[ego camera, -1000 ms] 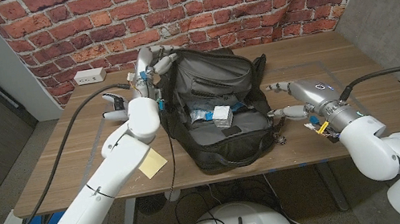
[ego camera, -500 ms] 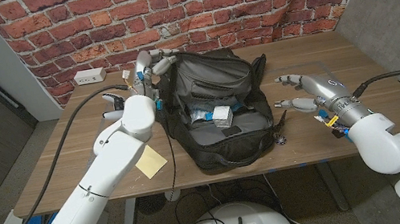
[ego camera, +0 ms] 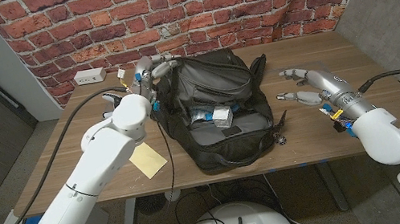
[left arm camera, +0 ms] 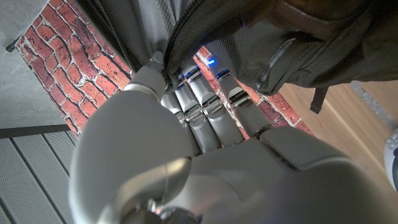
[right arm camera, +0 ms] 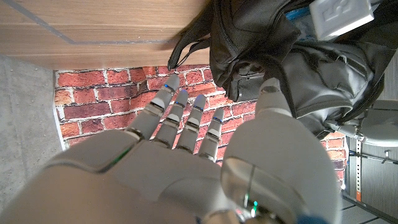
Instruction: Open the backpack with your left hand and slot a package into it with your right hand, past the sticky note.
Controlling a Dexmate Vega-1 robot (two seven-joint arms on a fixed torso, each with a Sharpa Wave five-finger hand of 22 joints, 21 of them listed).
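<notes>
A black backpack (ego camera: 219, 105) lies on the wooden table (ego camera: 368, 47), its main compartment gaping toward me. Inside the opening sits a white boxed package (ego camera: 222, 115) beside a blue-and-white wrapper. My left hand (ego camera: 150, 69) grips the backpack's far left rim; in the left wrist view its fingers (left arm camera: 208, 102) curl onto the zipper edge of the backpack (left arm camera: 298, 37). My right hand (ego camera: 306, 85) hovers open to the right of the backpack, fingers spread, apart from it. The right wrist view looks past the right hand (right arm camera: 186, 149) at the backpack (right arm camera: 292, 74) and the package (right arm camera: 343, 15). A yellow sticky note (ego camera: 149, 160) lies on the table left of the backpack.
A white power strip (ego camera: 89, 76) sits at the table's far left corner, under the brick wall. A black cable (ego camera: 75, 119) runs over the left side of the table. A backpack strap with a buckle (ego camera: 279, 130) trails off to the right.
My right hand has pulled back to the right, away from the backpack's opening, fingers still spread. The left arm has swung slightly left, uncovering more of the sticky note.
</notes>
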